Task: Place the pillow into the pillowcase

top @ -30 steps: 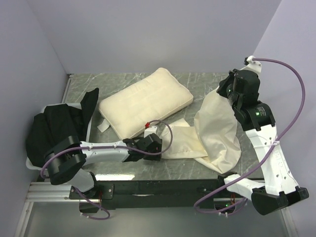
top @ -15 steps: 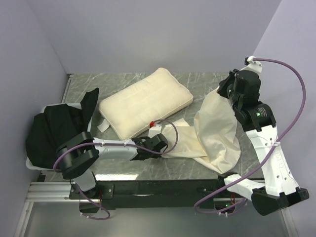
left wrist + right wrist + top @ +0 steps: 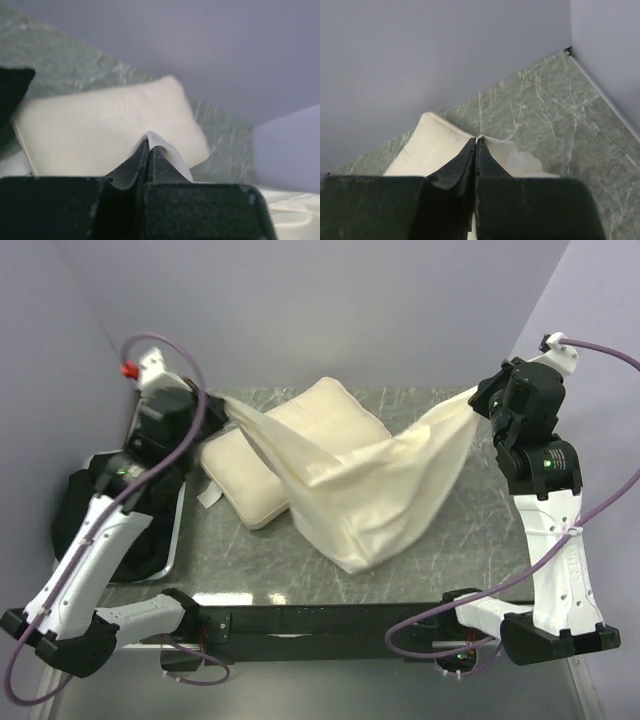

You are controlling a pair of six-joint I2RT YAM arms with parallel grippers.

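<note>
The cream pillowcase [image 3: 375, 490] hangs stretched between both grippers above the table, sagging to a low point near the front. My left gripper [image 3: 224, 410], raised at the back left, is shut on one corner; the left wrist view shows its jaws [image 3: 149, 144] pinched on a fold of the pillowcase [image 3: 172, 157]. My right gripper [image 3: 481, 398], raised at the back right, is shut on the other corner, with a sliver of pillowcase [image 3: 507, 150] at its closed tips [image 3: 476, 142]. The plump cream pillow [image 3: 245, 480] lies on the table behind and under the sack, partly covered by it.
A black cloth heap [image 3: 85, 505] sits on a white tray [image 3: 172, 530] at the left edge. A small white tag [image 3: 209, 496] lies by the pillow's left corner. Walls close in the marbled green table [image 3: 470, 530] on the back, left and right.
The left gripper shut on the pillowcase's edge near the table front, then rose to the back left. The right gripper lifted up and outward. The limp sack now hangs spread between them.
</note>
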